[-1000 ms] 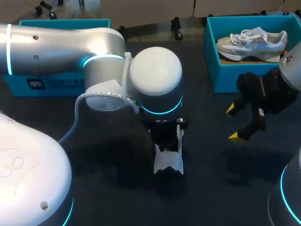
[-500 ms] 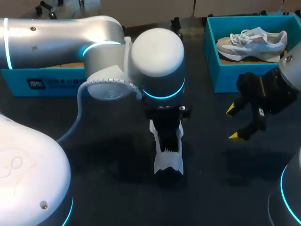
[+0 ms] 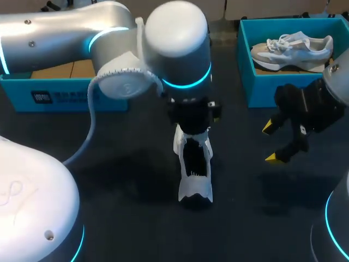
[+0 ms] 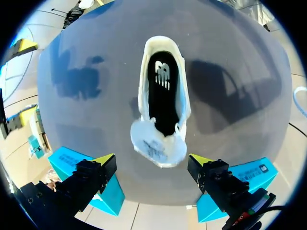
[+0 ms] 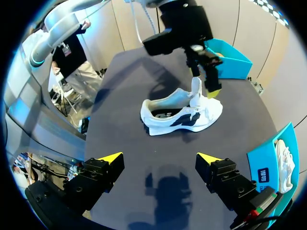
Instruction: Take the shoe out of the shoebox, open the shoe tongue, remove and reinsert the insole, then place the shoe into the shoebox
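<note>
White mesh trainer (image 3: 195,188) sits unboxed near the desk's middle, tongue lifted, its dark insole (image 4: 162,96) seemingly not yet pulled. Left gripper (image 4: 151,159) hovers above it, fingers spread and touching nothing; right gripper (image 3: 270,143) hangs agape near the right edge. Insole work and reboxing remain.

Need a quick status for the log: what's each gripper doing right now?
Left gripper: open, over the shoe.
Right gripper: open, empty.

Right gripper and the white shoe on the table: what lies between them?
Only bare table separates right gripper from shoe, seen in the head view.
</note>
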Controlling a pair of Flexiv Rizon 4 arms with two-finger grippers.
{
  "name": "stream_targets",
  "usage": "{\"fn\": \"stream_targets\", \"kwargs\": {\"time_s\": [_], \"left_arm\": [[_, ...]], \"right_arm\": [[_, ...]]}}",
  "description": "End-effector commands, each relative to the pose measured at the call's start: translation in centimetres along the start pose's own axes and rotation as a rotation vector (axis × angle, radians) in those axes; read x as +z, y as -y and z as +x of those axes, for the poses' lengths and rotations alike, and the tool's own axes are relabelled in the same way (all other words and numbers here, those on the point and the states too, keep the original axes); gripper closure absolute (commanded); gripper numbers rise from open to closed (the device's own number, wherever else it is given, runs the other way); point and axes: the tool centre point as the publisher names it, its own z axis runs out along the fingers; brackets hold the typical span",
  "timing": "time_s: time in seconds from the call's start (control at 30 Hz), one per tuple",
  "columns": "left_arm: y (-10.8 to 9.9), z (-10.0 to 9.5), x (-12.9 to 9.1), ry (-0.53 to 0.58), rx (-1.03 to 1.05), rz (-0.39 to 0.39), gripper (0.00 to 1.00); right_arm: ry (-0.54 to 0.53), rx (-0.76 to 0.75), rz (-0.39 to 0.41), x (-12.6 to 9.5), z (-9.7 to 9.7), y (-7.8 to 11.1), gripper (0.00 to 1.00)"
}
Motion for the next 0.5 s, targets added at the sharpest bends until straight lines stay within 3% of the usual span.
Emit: {"fn": "stream_targets", "kwargs": {"time_s": [0.03, 0.2, 0.27, 0.33, 0.37, 0.4, 0.5], "left_arm": [[-1.8, 0.3, -0.8, -0.004, 0.0, 0.003, 0.0], [-3.9, -0.3, -0.5, -0.002, -0.001, -0.015, 0.02], [-4.3, -0.7, -0.2, -0.001, 0.027, -0.029, 0.48], [-4.8, -1.2, 0.2, 0.003, 0.036, -0.053, 0.73], [-5.0, -1.4, 0.4, 0.001, 0.034, -0.037, 0.92], [-5.1, -1.7, 0.6, 0.001, 0.027, -0.027, 1.0], [-5.3, -2.1, 1.4, -0.013, 0.031, -0.015, 1.0]], "right_arm": [[0.002, 0.0, 0.0, 0.1, 0.1, 0.1, 0.0], [0.002, 0.0, 0.0, 0.1, 0.1, 0.1, 0.0], [0.002, 0.0, 0.0, 0.1, 0.1, 0.1, 0.0], [0.002, 0.0, 0.0, 0.1, 0.1, 0.1, 0.0], [0.002, 0.0, 0.0, 0.1, 0.1, 0.1, 0.0], [0.002, 0.0, 0.0, 0.1, 0.1, 0.1, 0.0], [0.002, 0.0, 0.0, 0.1, 0.1, 0.1, 0.0]]}}
